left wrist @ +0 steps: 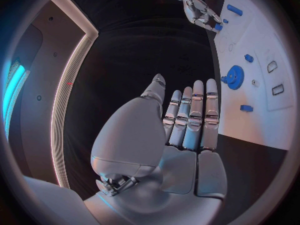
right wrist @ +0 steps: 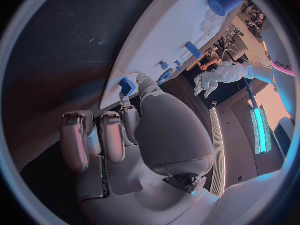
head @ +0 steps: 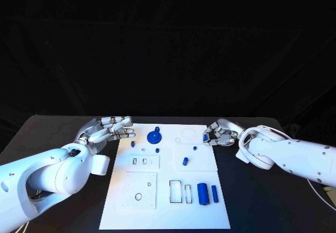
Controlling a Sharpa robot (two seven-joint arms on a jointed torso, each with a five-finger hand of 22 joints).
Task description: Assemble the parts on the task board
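With the right hand (head: 218,134) pinching a small blue part (head: 205,138) at the board (head: 164,213) edge, seat it squarely; left hand (head: 112,127) spread, empty

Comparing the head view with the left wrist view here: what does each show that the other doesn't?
Head view alone: the whole task board, with a large blue cylinder and a thin blue bar near its close end. Left wrist view alone: the left hand from behind, fingers straight and holding nothing. Both: the blue gear, and the right hand pinching a small blue part at the board's far right edge.
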